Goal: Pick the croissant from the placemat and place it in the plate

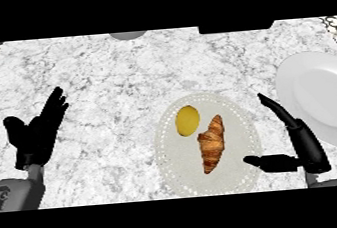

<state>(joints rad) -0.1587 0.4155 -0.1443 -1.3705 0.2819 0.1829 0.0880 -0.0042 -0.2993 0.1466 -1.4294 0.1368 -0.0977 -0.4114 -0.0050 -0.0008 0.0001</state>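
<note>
From the head view, right of the counter's middle: croissant (212, 143) lying lengthwise on the pale round placemat (240, 178), just beside a yellow fruit (187, 120), untouched. Right hand (301, 140) spread wide at the placemat's right edge, thumb toward the pastry, holding nothing. Left hand (38, 134) resting open near the left edge. Plate (326, 98) waiting at the right edge. Best to slide in leftward, close around the croissant's middle, steer clear of the fruit.

Marble counter (109, 75) — bearing a white placemat (178, 178) and, right, a plate (325, 93).
</note>
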